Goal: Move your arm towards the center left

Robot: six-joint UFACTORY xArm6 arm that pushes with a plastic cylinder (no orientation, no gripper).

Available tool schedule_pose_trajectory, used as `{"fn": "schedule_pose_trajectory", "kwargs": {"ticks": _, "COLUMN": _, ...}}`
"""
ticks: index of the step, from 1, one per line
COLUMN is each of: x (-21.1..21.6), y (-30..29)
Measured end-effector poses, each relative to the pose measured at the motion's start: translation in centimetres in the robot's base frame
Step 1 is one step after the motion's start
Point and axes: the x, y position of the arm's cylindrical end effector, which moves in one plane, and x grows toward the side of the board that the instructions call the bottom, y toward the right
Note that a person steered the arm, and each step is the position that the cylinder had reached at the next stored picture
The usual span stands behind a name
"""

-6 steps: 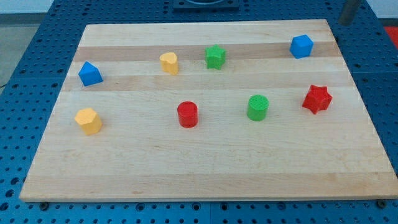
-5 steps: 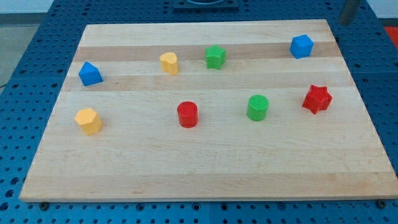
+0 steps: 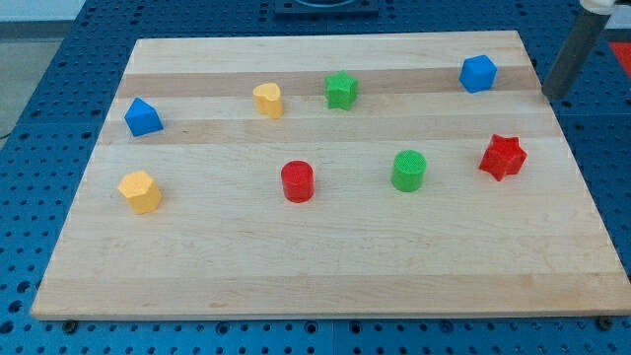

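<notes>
Camera view: my tip (image 3: 555,94) sits off the wooden board (image 3: 325,266) at upper right — just beside the blue cube-like block (image 3: 478,73). No jaws here — a bare rod, touching nothing.

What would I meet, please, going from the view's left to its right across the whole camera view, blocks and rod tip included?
Blue block → yellow block → yellow block → red cylinder → green star → green cylinder → blue cube → red star → my tip, just off the board's right edge.
</notes>
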Motion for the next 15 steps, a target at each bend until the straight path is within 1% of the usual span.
{"fn": "schedule_pose_trajectory", "kwargs": {"ticks": 1, "x": 0.0, "y": -1.8}}
{"fn": "schedule_pose_trajectory", "kwargs": {"ticks": 2, "x": 0.1, "y": -8.6}}
{"fn": "schedule_pose_trajectory", "kwargs": {"ticks": 3, "x": 1.9, "y": -15.3}}
{"fn": "schedule_pose_trajectory", "kwargs": {"ticks": 4, "x": 6.9, "y": -20.1}}
{"fn": "schedule_pose_trajectory", "kwargs": {"ticks": 5, "x": 8.0, "y": -25.1}}
{"fn": "schedule_pose_trajectory", "kwargs": {"ticks": 7, "x": 8.0, "y": -34.9}}
{"fn": "schedule_pose_trajectory", "kwargs": {"ticks": 8, "x": 8.0, "y": -41.4}}
{"fn": "schedule_pose_trajectory", "kwargs": {"ticks": 9, "x": 9.2, "y": -46.8}}
{"fn": "schedule_pose_trajectory", "kwargs": {"ticks": 10, "x": 12.8, "y": -48.2}}
{"fn": "schedule_pose_trajectory", "kwargs": {"ticks": 11, "x": 14.1, "y": -48.2}}
{"fn": "schedule_pose_trajectory", "kwargs": {"ticks": 12, "x": 12.8, "y": -48.2}}
{"fn": "schedule_pose_trajectory", "kwargs": {"ticks": 13, "x": 10.6, "y": -50.8}}
{"fn": "schedule_pose_trajectory", "kwargs": {"ticks": 14, "x": 10.5, "y": -59.1}}
{"fn": "schedule_pose_trajectory", "kwargs": {"ticks": 15, "x": 12.3, "y": -60.7}}
